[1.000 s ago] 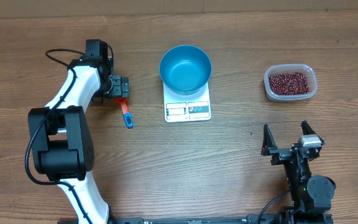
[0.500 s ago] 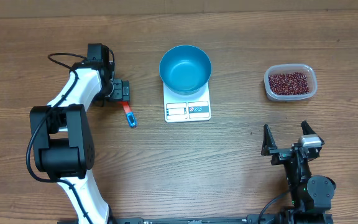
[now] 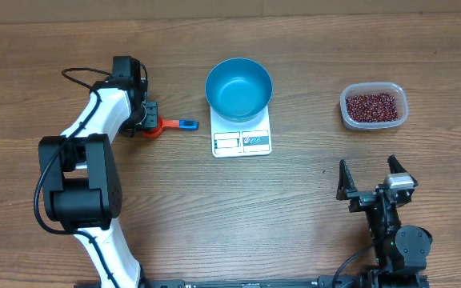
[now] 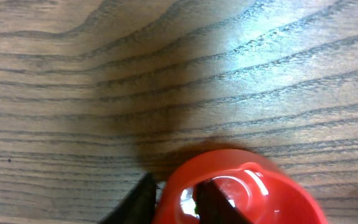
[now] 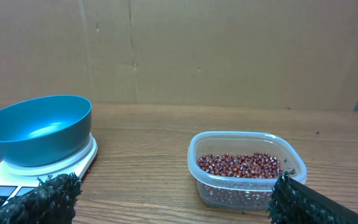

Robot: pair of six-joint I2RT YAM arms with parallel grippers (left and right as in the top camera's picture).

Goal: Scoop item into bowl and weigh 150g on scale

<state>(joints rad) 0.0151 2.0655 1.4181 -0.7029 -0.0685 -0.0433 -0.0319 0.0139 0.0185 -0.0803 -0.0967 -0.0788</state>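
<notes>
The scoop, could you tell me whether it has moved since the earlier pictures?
Yes; the scoop has swung, its handle now pointing at the scale.

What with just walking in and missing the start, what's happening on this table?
The left gripper pinches the wall of the red scoop, left of the scale. The blue bowl sits empty on the scale. The beans are all in the clear tub; none scooped yet. The right gripper is open, holding nothing.
</notes>
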